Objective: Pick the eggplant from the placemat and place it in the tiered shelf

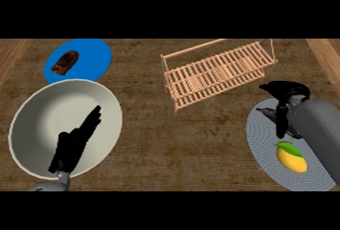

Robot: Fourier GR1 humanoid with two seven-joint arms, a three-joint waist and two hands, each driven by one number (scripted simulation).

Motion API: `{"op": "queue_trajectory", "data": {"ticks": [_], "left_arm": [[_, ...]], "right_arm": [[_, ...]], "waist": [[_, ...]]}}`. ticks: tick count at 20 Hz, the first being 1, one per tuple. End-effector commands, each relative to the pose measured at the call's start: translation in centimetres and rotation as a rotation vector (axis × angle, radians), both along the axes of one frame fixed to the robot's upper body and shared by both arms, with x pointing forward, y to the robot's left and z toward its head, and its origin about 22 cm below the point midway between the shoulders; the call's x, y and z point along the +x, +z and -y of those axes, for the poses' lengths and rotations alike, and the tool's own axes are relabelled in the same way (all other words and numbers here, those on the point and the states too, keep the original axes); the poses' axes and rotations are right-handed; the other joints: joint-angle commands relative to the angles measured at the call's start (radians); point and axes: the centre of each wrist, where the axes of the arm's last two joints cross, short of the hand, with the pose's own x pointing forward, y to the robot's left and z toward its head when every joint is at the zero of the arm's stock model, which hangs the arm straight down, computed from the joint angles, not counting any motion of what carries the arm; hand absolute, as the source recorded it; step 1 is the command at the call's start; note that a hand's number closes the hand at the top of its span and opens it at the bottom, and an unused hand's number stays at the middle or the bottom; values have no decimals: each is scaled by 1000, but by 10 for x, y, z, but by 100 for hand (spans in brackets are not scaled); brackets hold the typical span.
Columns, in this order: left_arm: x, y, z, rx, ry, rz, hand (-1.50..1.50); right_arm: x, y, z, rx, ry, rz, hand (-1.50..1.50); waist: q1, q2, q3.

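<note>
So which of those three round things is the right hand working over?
The grey placemat at the right, holding the lemon. The right hand hangs over its far edge; the blue mat and white bowl lie left.

Tiered shelf (pixel 219 72) behind centre, placemat (pixel 266 148) right with lemon (pixel 291 158) on it, bowl (pixel 40 130) left.

The right hand (pixel 287 92) hangs over the grey placemat (pixel 266 139), fingers curled; what it holds is hidden. A lemon (pixel 291 159) lies there. The left hand (pixel 74 143) rests open over a white bowl (pixel 40 112).
</note>
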Motion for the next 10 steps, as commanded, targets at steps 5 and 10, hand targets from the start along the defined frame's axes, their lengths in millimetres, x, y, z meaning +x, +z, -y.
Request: {"op": "queue_trajectory", "data": {"ticks": [5,10], "left_arm": [[3,-4,0,7,14,6,0],[-1,-5,-2,-9,13,7,0]], "right_arm": [[-8,-7,16,-97,-5,49,-150],[-11,-13,-2,-139,6,45,-150]], "waist": [[-1,2,-1],[-1,1,-1]]}}
